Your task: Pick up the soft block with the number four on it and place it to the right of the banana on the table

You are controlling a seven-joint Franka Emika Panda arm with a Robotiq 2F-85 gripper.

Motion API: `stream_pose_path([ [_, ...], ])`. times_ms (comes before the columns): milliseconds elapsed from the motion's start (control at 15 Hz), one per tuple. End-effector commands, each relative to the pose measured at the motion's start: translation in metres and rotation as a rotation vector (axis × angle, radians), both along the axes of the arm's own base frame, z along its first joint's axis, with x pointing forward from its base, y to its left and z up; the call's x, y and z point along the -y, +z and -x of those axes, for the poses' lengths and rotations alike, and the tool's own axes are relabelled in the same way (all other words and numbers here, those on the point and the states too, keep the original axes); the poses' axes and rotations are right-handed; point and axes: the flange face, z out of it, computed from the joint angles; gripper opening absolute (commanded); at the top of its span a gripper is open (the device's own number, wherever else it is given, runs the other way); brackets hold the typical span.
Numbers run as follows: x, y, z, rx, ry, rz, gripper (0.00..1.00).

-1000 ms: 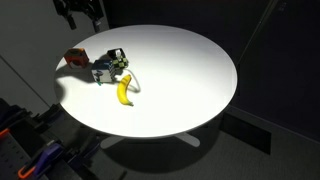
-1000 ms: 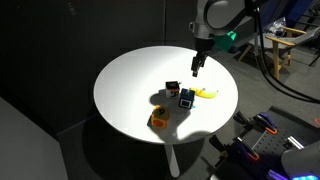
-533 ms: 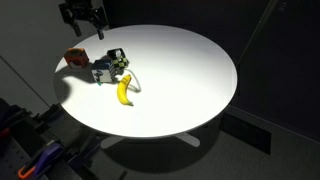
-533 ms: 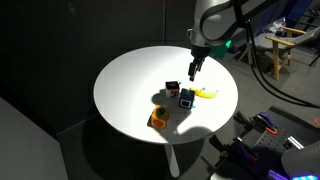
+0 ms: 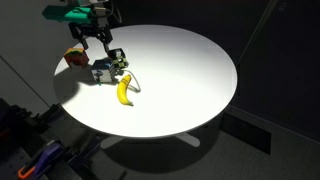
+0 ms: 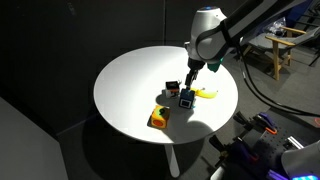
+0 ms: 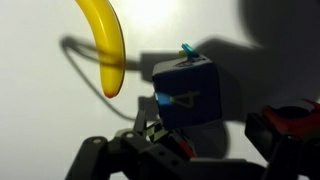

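The soft block with the number four (image 7: 188,92) lies in shadow, dark with a small cyan tab and a pale four on its face. It sits left of the banana in an exterior view (image 5: 103,70) and also shows from the other side (image 6: 186,99). The yellow banana (image 7: 105,45) lies beside it on the white round table (image 5: 180,70), as seen in both exterior views (image 5: 124,91) (image 6: 205,93). My gripper (image 7: 190,152) is open and empty, hovering just above the block with its fingers to either side (image 5: 100,50) (image 6: 189,84).
An orange-red cube (image 5: 75,58) (image 6: 158,119) sits near the table edge beyond the block. A small dark multicoloured block (image 5: 118,60) (image 6: 172,87) touches the four block. Dark floor and equipment surround the table.
The gripper has come down to just over the block with the four. The blocks and the banana have not moved.
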Motion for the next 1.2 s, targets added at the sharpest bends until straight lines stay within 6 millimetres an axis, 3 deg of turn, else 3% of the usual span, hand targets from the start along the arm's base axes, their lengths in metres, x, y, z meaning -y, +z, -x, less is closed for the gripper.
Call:
stream_pose_path([
  [0, 0.002, -0.018, 0.005, -0.036, 0.023, 0.007, 1.0],
  [467, 0.0, -0.044, 0.013, -0.076, 0.095, 0.01, 1.0],
  [1133, 0.008, -0.056, 0.007, -0.044, 0.147, 0.037, 1.0],
])
